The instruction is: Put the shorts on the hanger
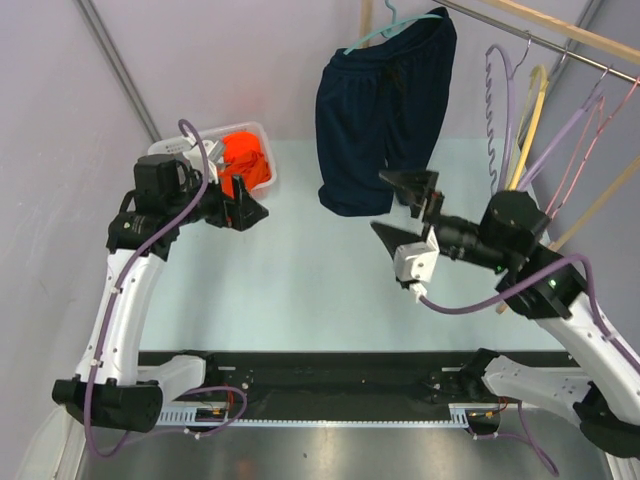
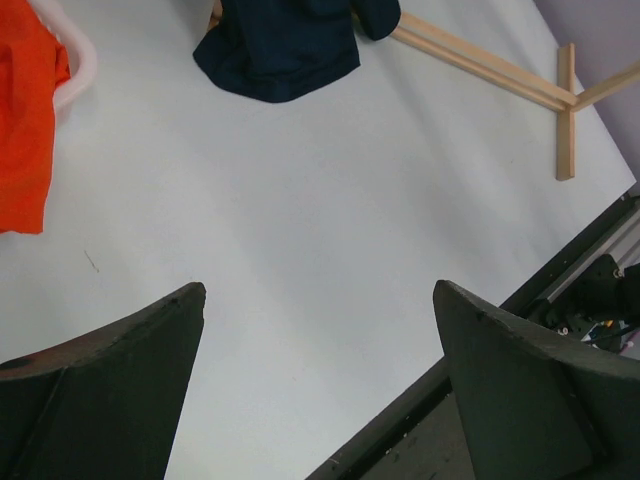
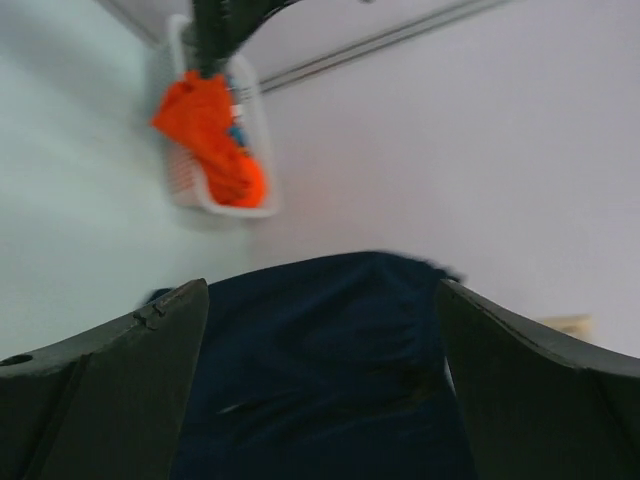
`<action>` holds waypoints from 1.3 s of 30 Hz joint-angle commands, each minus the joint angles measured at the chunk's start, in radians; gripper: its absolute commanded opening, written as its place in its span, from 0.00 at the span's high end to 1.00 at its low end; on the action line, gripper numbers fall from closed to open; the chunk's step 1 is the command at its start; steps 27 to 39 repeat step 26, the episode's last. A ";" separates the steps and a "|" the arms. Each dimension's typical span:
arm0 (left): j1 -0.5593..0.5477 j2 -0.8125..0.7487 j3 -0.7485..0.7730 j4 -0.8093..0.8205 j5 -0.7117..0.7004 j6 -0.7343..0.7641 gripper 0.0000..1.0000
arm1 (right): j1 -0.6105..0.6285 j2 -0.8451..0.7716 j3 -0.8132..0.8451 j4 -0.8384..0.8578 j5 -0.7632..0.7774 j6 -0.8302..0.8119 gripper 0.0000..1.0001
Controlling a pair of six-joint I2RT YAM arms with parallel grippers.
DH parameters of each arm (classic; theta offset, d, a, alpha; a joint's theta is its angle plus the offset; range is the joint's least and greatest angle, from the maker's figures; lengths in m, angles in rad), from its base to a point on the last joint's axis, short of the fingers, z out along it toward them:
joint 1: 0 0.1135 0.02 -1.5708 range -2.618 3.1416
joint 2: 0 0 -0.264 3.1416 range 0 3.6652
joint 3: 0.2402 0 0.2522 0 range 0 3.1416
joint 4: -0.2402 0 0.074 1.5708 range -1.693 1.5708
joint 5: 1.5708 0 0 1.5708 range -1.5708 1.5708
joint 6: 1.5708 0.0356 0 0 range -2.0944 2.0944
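Top external: shorts [image 1: 385, 110] hang draped over the teal hanger [image 1: 395, 28] on the far side, left of the wooden rail [image 1: 560, 30].
Right gripper [image 1: 382, 203]: jaws spread wide and empty — just near of the shorts' lower hem.
Left gripper [image 1: 250, 205]: jaws wide apart, holding nothing, beside the white basket [image 1: 262, 128] of orange cloth [image 1: 245, 160], far left.
Right wrist: navy fabric shows between the 2 jaws — touching neither.
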 commanded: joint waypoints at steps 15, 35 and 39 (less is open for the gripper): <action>0.022 -0.284 -0.339 -0.013 -0.248 0.213 0.00 | -0.101 -0.494 -0.407 -0.481 0.198 0.754 0.00; 0.022 -0.364 -0.402 -0.002 -0.285 0.253 0.00 | -0.136 -0.585 -0.426 -0.552 0.335 0.667 0.00; 0.022 -0.364 -0.402 -0.002 -0.285 0.253 0.00 | -0.136 -0.585 -0.426 -0.552 0.335 0.667 0.00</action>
